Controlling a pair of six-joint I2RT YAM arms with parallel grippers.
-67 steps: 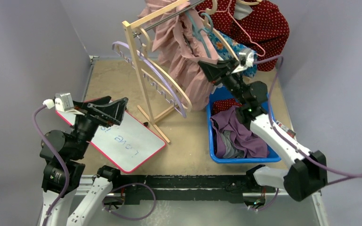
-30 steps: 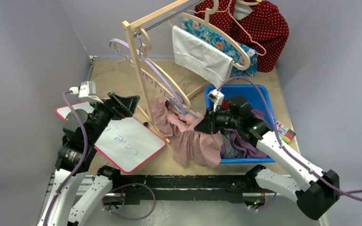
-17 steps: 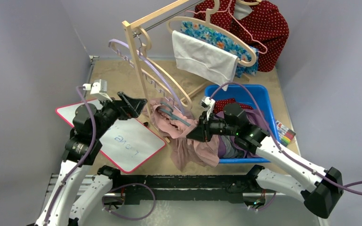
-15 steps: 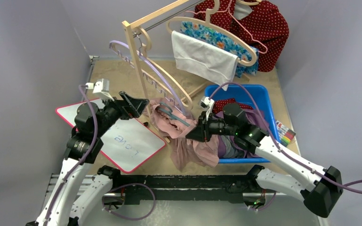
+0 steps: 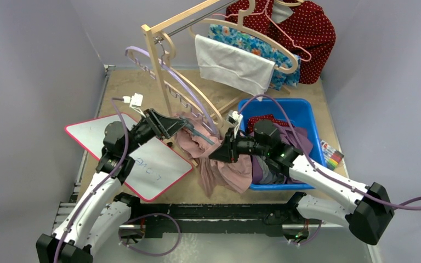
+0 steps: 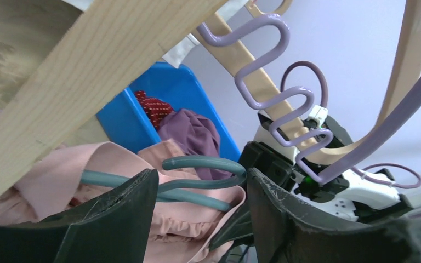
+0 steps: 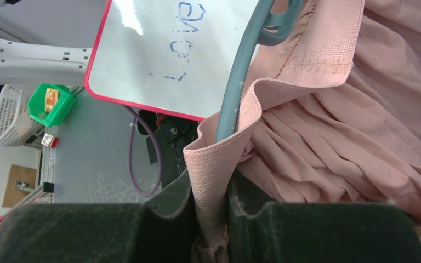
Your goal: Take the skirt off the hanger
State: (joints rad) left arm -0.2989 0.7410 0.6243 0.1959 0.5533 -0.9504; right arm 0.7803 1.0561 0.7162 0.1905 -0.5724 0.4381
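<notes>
Skirt (image 5: 222,167) — pink, pleated, elastic waistband; hanging over table (image 5: 214,195) between whiteboard (image 5: 142,164) and blue bin (image 5: 306,108), teal hanger (image 6: 197,164) inside waistband. Right gripper (image 7: 211,216) clenched on waistband; left gripper (image 6: 200,183) jaws apart, straddling hanger hook. Wooden rack (image 5: 161,82) crowds the far side — whiteboard and blue bin nearward

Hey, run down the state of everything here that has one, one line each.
pink skirt, hanging over the table, waistband looped around the hanger
teal hanger, held up inside the skirt's waistband
left claw, open, fingers either side of the hanger
right claw, shut on the skirt's waistband
blue bin, holding clothes
whiteboard, lying flat, written on
</notes>
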